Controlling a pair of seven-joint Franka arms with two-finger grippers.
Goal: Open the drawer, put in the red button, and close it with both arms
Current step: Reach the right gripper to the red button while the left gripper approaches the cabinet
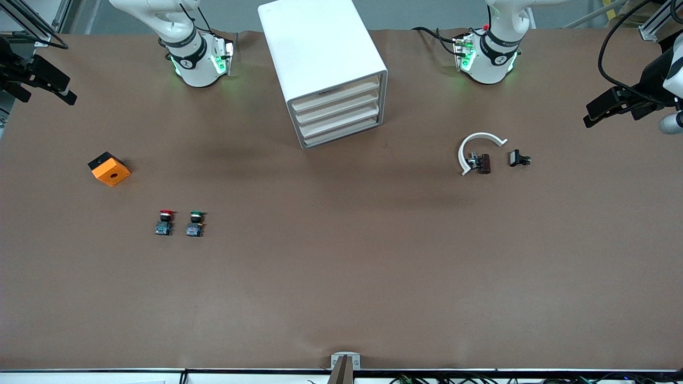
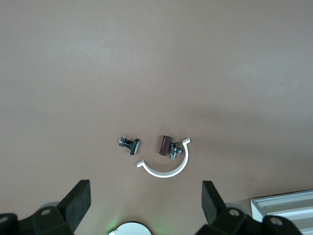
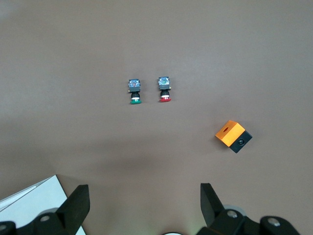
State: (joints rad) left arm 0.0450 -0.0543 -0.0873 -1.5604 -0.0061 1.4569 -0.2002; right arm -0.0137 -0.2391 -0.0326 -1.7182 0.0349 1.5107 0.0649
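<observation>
The red button [image 1: 166,222] [image 3: 165,90] stands on the brown table toward the right arm's end, beside a matching switch with a green cap [image 1: 195,223] [image 3: 135,92]. The white drawer cabinet [image 1: 320,48] sits between the two arm bases with all its drawers [image 1: 337,114] shut. My right gripper [image 3: 145,200] hangs open and empty high over the table at the right arm's end [image 1: 61,92]. My left gripper [image 2: 146,200] is also open and empty, high over the left arm's end [image 1: 595,114].
An orange block [image 1: 109,168] [image 3: 233,136] lies farther from the front camera than the buttons. Toward the left arm's end lie a white curved clip [image 1: 477,152] [image 2: 166,169], a small brown part [image 1: 483,162] and a black part [image 1: 519,159].
</observation>
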